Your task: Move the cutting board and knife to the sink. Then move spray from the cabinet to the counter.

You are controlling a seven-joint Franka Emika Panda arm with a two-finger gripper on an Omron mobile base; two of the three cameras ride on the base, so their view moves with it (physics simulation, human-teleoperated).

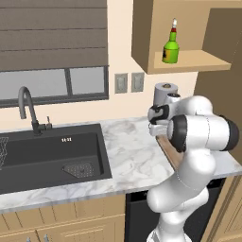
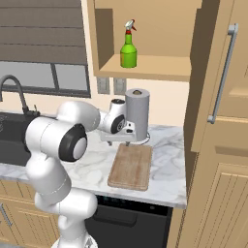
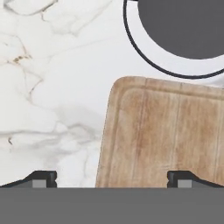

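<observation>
The cutting board point(image 2: 131, 166) lies flat on the counter point(image 2: 92, 167) in front of the paper towel roll; in the hand view its rounded far-left corner point(image 3: 162, 135) is just below me. My gripper point(image 2: 127, 141) point(image 3: 111, 180) hangs open right above the board's far end, pointing down, with nothing between its fingers. One fingertip point(image 3: 43, 179) is over marble, the other over wood. The green spray point(image 1: 171, 47) point(image 2: 128, 46) stands upright on the cabinet's open shelf point(image 2: 155, 65). The black sink point(image 1: 52, 153) with its faucet point(image 1: 26, 106) lies to the left. The knife is out of view.
A tall grey paper towel roll point(image 2: 137, 114) point(image 3: 188, 30) stands right behind the board, close to my hand. A tall wooden cabinet with a bar handle point(image 2: 220, 72) walls off the counter's right end. A wire rack point(image 1: 2, 151) sits in the sink's left side.
</observation>
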